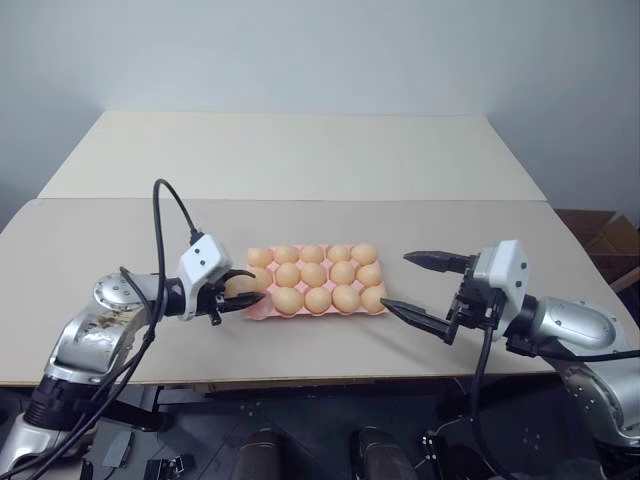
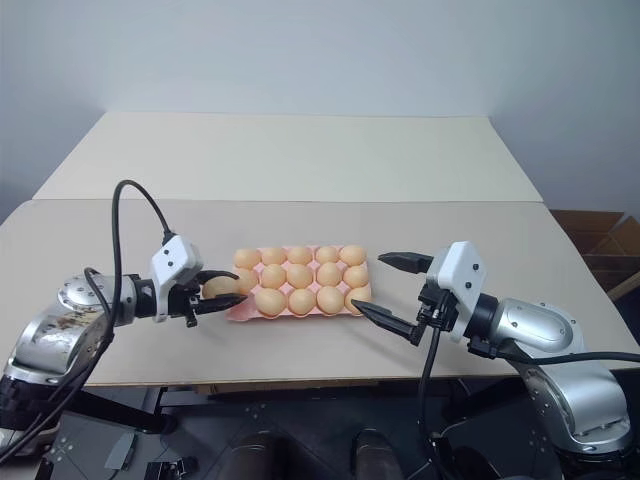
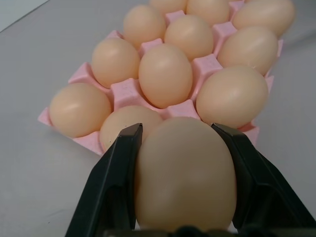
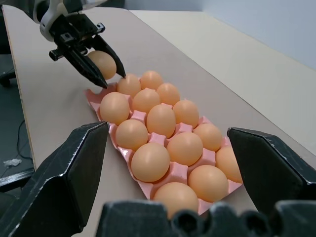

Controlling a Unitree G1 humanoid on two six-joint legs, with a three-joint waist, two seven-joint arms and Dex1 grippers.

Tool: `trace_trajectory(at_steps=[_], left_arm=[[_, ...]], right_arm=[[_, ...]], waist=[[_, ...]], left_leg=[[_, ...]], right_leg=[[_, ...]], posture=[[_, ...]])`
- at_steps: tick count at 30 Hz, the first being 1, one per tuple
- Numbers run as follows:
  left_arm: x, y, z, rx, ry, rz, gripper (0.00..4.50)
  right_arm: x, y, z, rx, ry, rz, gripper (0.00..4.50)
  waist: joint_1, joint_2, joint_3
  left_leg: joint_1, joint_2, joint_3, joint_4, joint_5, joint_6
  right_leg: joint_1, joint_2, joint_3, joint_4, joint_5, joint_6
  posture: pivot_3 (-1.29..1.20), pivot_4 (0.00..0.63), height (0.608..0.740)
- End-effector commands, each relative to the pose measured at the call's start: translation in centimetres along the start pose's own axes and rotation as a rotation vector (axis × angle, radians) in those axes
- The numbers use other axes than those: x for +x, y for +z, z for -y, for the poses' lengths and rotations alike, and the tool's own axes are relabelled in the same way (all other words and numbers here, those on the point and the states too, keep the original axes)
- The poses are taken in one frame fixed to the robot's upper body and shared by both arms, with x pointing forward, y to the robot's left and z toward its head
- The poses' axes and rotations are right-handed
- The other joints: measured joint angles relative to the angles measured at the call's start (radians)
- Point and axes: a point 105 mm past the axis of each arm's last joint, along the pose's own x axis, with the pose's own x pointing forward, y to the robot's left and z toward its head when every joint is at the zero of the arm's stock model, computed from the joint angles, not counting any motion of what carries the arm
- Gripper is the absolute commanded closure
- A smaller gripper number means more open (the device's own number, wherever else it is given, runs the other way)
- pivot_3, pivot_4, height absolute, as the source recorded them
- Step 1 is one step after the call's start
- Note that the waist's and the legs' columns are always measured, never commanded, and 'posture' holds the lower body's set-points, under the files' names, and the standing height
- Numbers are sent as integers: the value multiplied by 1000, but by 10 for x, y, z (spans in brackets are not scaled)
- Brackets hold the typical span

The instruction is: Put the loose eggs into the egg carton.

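The pink egg carton (image 1: 256,312) lies at the middle of the near table, with tan eggs (image 1: 314,274) in nearly all its cups. Its front-left corner cup (image 4: 95,95) is bare. My left gripper (image 1: 250,285) hovers at the carton's left end, opening around one loose egg (image 3: 182,177), which sits between its black fingers (image 3: 116,187) just above that end. At the carton's right end my right gripper (image 1: 397,280) stands wide open, pointing at the carton with nothing between its fingers.
The carton rests on a beige table (image 1: 120,250) joined to a second table (image 1: 300,150) behind it. A black cable (image 1: 160,230) arcs over my left arm. A brown cardboard box (image 1: 605,240) stands on the floor at the far right.
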Motion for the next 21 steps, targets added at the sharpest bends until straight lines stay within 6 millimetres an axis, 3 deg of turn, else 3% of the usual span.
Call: trace_trajectory(at_steps=[1, 6, 14, 18, 21], left_arm=[[5, 7, 6, 32, -33, 33, 1388], [1, 10, 3, 40, -14, 33, 22], [-58, 24, -21, 80, 123, 116, 22], [-103, 16, -21, 38, 172, 117, 22], [-132, -4, -19, -38, 235, 66, 22]], right_arm=[[-2, 10, -1, -43, -6, 23, 0], [-3, 10, 0, -40, -10, 17, 0], [-5, 10, 2, -41, 6, 14, 0], [-11, 8, 8, -40, 59, -4, 0], [-20, 5, 10, -14, 127, -21, 0]], waist=[[0, 0, 0], [0, 0, 0], [-13, 0, 0], [-17, 0, 0], [-18, 0, 0]], left_leg=[[0, 0, 0, 0, 0, 0], [1, 0, 0, 0, 0, 0], [0, 1, 0, 0, 0, 0], [1, 2, 1, 0, -1, 1], [1, 2, 1, 0, -1, 1]], right_leg=[[0, 0, 0, 0, 0, 0], [0, 0, 0, 0, 0, 0], [-1, 1, 0, 0, 0, 0], [-1, 0, 0, 0, 0, 0], [-1, -1, 0, 0, -1, -1]], posture=[[0, 150, 740], [0, 150, 740], [0, 150, 740], [0, 150, 740], [0, 150, 740]])
